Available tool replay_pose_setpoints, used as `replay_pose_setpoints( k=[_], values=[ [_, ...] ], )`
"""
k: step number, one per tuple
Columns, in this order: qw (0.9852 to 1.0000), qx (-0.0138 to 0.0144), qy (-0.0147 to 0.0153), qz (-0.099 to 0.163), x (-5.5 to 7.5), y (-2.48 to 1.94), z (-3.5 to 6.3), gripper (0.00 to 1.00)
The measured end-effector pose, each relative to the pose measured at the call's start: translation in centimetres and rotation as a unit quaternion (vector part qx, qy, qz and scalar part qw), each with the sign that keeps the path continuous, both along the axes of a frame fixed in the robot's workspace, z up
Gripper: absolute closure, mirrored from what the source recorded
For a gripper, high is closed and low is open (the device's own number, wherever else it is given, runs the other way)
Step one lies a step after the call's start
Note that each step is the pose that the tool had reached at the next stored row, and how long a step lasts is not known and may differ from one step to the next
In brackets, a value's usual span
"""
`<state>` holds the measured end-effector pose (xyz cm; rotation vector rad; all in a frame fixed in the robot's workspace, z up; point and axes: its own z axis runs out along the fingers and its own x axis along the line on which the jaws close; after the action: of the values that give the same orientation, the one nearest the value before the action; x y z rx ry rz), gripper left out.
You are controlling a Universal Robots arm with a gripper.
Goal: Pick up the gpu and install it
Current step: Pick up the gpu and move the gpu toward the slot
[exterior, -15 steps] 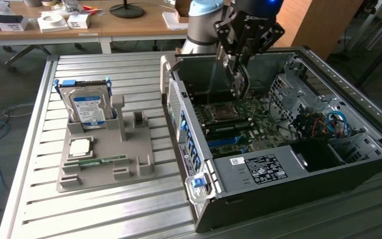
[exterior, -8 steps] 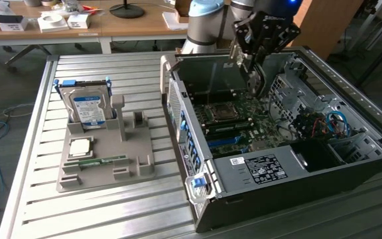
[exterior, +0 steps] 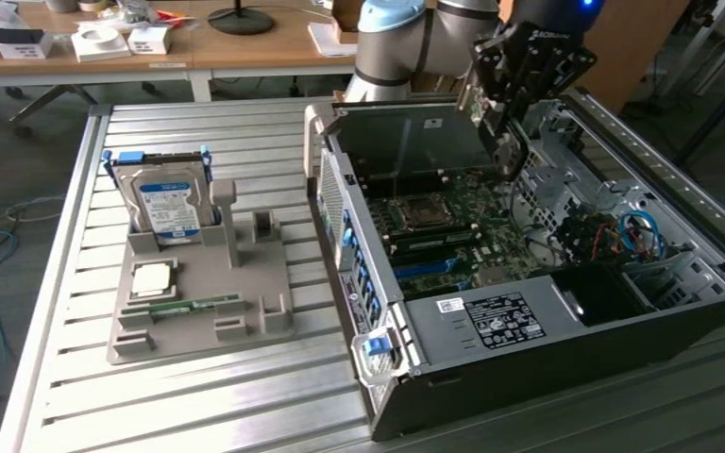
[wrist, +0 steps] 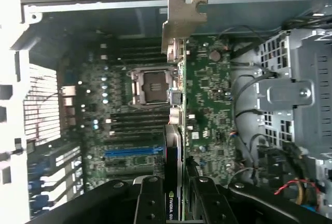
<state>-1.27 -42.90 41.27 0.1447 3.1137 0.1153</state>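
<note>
1. Where it stands: in the upper right of the exterior view, the gripper is clamped on one end of the gpu. The card hangs edge-on inside the open case, over the motherboard, and doesn't look seated.
2. My main worry is alignment. From the wrist view the card seems to run crosswise to the blue slot, so going down like that would hit the board, not a slot.
3. The silver bracket looks near a case wall and could snag and tilt the card.
4. The bare CPU socket sits just beside the card, so a sideways drift could clip it.
5. It's held at one end only, so any push might twist it or let it slip.
</note>
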Motion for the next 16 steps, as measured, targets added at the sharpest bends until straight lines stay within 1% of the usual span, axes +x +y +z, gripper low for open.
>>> replay_pose_setpoints(
  k=[2,7,13,16],
  values=[
    [1.0000,0.0000,0.0000,0.000,0.6,0.00,-0.01,0.74],
    [1.0000,0.0000,0.0000,0.000,0.7,0.00,-0.01,0.74],
    [0.9999,0.0000,0.0002,0.016,1.2,0.01,-0.02,0.74],
    [0.9999,0.0004,0.0002,0.017,2.1,0.01,-0.04,0.74]
  ],
)
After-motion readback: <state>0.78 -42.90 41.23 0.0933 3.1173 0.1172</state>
